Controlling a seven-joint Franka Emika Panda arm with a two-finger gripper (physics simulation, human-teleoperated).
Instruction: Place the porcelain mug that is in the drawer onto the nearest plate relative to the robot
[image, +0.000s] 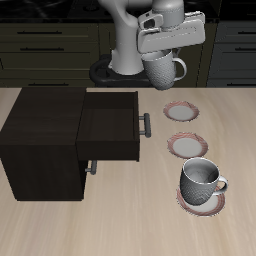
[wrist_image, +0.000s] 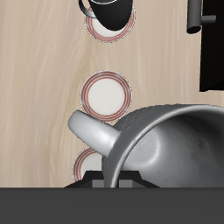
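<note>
My gripper (image: 163, 52) is shut on the porcelain mug (image: 163, 70) and holds it in the air, its handle (wrist_image: 93, 131) sticking out sideways. The mug also shows close up in the wrist view (wrist_image: 171, 144). It hangs above and a little behind the plate nearest the robot (image: 181, 111), which is bare; in the wrist view that plate (wrist_image: 87, 164) is partly hidden by the mug's handle. The dark drawer (image: 112, 125) stands pulled open and looks empty, its grey bar handle (image: 146, 125) facing the plates.
A second bare plate (image: 187, 146) lies nearer the front edge. A second mug (image: 202, 180) stands on the third plate (image: 205, 204) at the front. The dark cabinet (image: 40, 140) fills the table beside the drawer. The robot's black base (image: 115, 70) is behind.
</note>
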